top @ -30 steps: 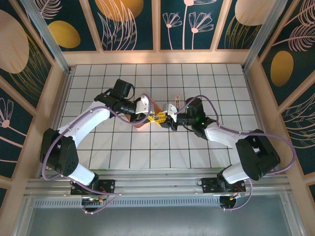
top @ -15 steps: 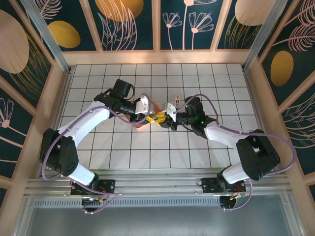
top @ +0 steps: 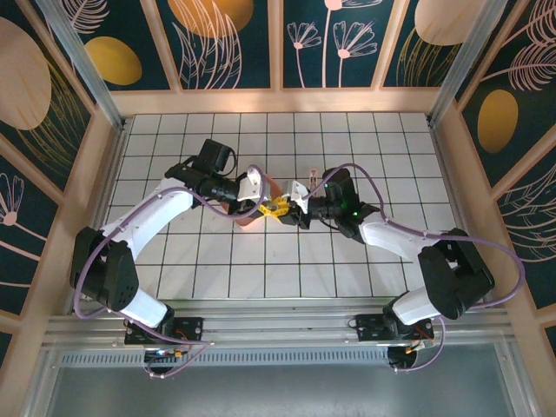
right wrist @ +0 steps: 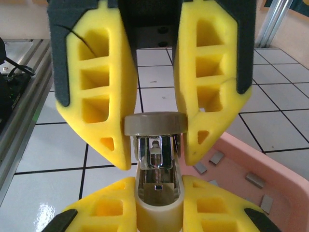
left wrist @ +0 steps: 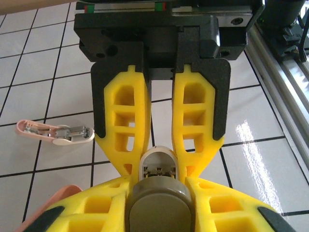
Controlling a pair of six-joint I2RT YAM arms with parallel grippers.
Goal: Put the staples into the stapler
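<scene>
1. At the tray, risks never getting the staples picked up. With both sides busy on the stapler, has nothing free to lift a strip, so must let go somewhere first.
2. At the right gripper, closed tight on the olive lid. Could slip off that rounded, smooth-looking plastic under a harder pull, dropping the lid back over the channel.
3. In the middle, could strain or twist the hinge through pulling out of line. Judging by the tight nose-to-nose pose, could also knock the yellow fingers together.
4. At the left gripper, closed tight on the beige base. Could tip the base on release and lose the exposed channel's upward aim. Cannot tell whether anything is loaded in it.
5. Staples: tiny flat grey strips, lying loose and apart on the pink tray floor, just beside and below the stapler in the right wrist view. Likely fiddly to pinch with such thick fingers, and likely to slide away or snap under a clumsy squeeze.
6. Stapler: small, held between the two grippers and hinged apart. Shows a shiny metal channel with a thin spring rod between lid and base. Looks ready to take a strip, though narrow enough to demand careful lining up.
</scene>
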